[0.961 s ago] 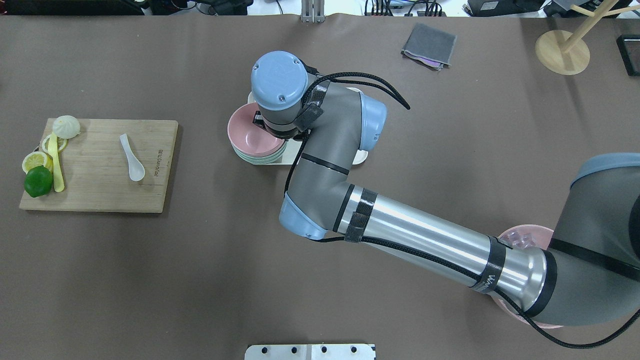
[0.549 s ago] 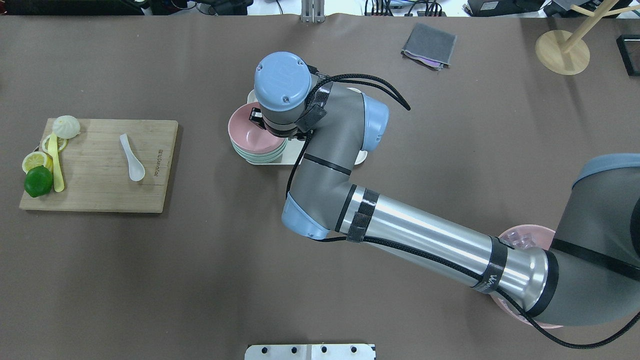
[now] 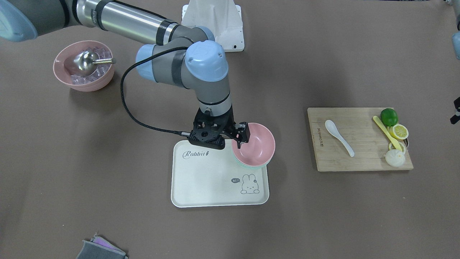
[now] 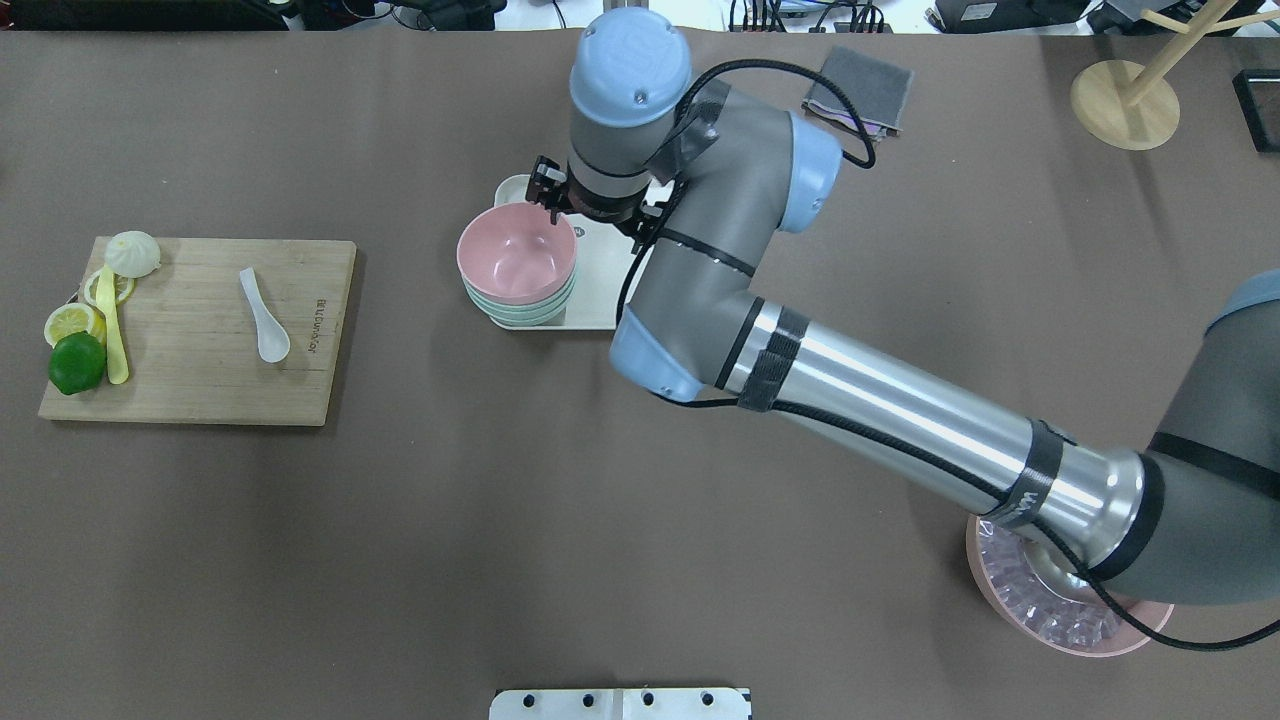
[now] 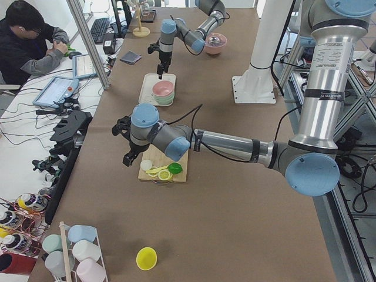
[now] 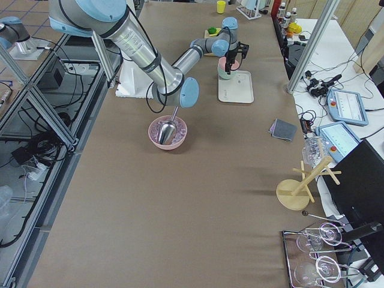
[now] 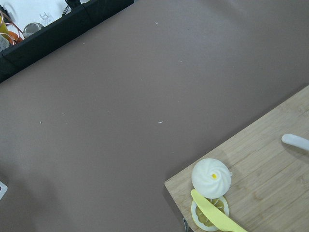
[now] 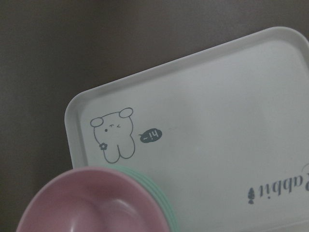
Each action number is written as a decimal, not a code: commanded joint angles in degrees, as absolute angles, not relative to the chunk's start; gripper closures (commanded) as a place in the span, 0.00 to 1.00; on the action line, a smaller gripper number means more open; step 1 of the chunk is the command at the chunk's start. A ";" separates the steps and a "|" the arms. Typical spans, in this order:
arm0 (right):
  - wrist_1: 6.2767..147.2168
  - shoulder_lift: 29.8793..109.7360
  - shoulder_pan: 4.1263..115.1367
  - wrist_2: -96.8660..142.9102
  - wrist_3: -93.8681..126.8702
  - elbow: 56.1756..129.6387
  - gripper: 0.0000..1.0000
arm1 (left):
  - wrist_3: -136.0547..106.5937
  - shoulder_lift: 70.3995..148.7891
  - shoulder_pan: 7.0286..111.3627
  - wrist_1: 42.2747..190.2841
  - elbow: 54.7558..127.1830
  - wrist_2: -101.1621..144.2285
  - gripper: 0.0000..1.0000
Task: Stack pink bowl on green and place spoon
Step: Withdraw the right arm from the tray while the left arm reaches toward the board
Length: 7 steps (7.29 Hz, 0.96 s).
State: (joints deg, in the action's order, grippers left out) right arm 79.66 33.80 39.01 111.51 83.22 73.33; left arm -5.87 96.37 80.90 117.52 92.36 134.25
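Note:
The pink bowl (image 4: 517,255) sits nested on top of the stack of green bowls (image 4: 522,313) at the left end of the white rabbit tray (image 4: 600,290); it also shows in the front view (image 3: 256,144). My right gripper (image 3: 241,136) hovers just over the pink bowl's rim, on the tray side, open and holding nothing. The white spoon (image 4: 265,316) lies on the wooden cutting board (image 4: 200,390). My left gripper (image 5: 126,143) hangs above the board's far end; it is open.
A lime (image 4: 76,362), lemon slices (image 4: 72,320), a bun (image 4: 133,253) and a yellow knife (image 4: 112,330) lie on the board's left end. A pink bowl of ice with a metal scoop (image 3: 84,64), a grey cloth (image 4: 858,90) and a wooden stand (image 4: 1125,100) lie further off.
My right gripper has let go of the pink bowl's rim, lifted and drawn back toward the table's far side. The pink bowl stays on the green stack.

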 commanded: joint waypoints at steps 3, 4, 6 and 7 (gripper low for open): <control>85.90 51.65 51.56 116.45 59.51 84.55 0.00 | -45.52 96.85 65.20 128.93 94.56 126.87 0.01; 87.96 53.51 55.33 117.85 50.63 85.16 0.00 | -55.36 98.51 58.69 128.67 94.83 119.26 0.01; 86.49 62.10 63.24 124.33 38.65 88.05 0.00 | -61.68 99.32 52.31 127.28 94.39 112.96 0.02; 86.22 65.79 67.20 127.06 31.19 88.24 0.00 | -64.40 98.79 52.21 127.27 94.39 111.72 0.05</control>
State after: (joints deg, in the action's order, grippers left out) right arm 86.54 61.00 62.21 123.50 40.15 87.46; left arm -60.66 99.01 53.72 127.64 94.43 114.18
